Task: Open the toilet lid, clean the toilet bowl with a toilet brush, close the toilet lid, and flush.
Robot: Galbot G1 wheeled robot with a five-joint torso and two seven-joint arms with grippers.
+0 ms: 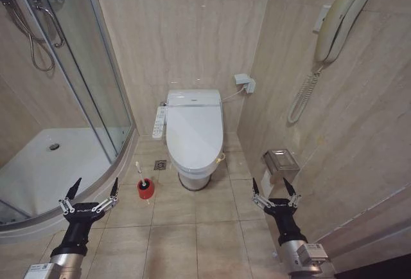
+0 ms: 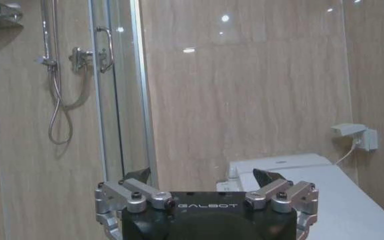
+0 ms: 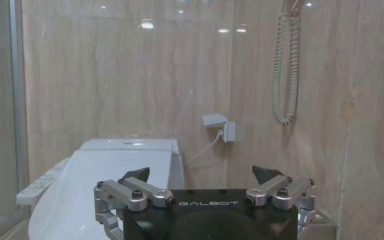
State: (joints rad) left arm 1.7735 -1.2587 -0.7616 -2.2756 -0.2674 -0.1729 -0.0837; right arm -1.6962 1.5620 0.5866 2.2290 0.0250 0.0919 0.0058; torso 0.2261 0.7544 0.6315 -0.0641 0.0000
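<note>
The toilet lid (image 1: pixel 194 131) lies shut over the white toilet bowl (image 1: pixel 192 177) against the back wall, with the button panel (image 1: pixel 159 122) along its left side. Left of the bowl, the toilet brush (image 1: pixel 139 171) stands in a red cup holder (image 1: pixel 146 189), its white handle leaning up. My left gripper (image 1: pixel 96 184) hovers open in the near left, short of the brush. My right gripper (image 1: pixel 270 184) hovers open in the near right, beside the wall. Both are empty. The lid (image 2: pixel 342 200) lies beyond the left gripper (image 2: pixel 202 176), and the lid (image 3: pixel 105 180) beyond the right gripper (image 3: pixel 201 175).
A curved glass shower enclosure (image 1: pixel 96 67) with a white tray (image 1: pixel 45 170) takes the left side. On the right wall hang a phone (image 1: pixel 337 25) and a metal paper holder (image 1: pixel 280 162). A wall socket (image 1: pixel 246 83) sits behind the toilet. Tiled floor lies open in front.
</note>
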